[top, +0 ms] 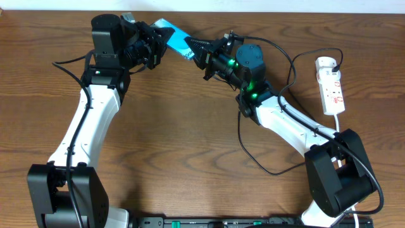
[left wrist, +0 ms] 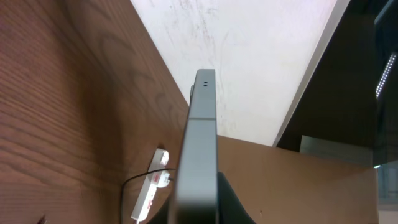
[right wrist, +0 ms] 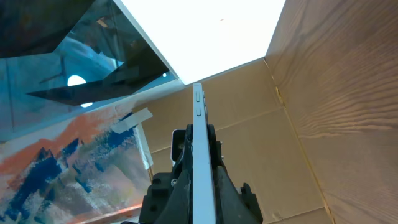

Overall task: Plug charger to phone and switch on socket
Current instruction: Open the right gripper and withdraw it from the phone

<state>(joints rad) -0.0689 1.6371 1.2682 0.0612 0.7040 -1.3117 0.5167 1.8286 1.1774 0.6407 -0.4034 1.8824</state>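
Left gripper [top: 158, 43]: closed on the phone [top: 177, 39], gripping it by one end. In the left wrist view the phone [left wrist: 200, 155] runs edge-on from the bottom of the frame upward, its far end clear of everything.

Right gripper [top: 201, 52]: jaws closed, tips right at the phone's other end. Cannot tell whether it pinches anything. In the right wrist view the phone [right wrist: 198, 155] stands edge-on dead ahead, side buttons showing near its top.

Phone: held off the table [top: 190, 126] near the far edge, left of centre, between the two grippers. It is tilted, with the cyan screen partly showing from overhead.

Charger [top: 292, 66]: thin black cable looping from the right arm's wrist area out toward the socket. Plug tip not visible.

Socket [top: 330, 85]: white strip lying flat on the table's right side, well apart from the phone, red marks facing up. Switch position unreadable. It also shows low in the left wrist view [left wrist: 152, 186].
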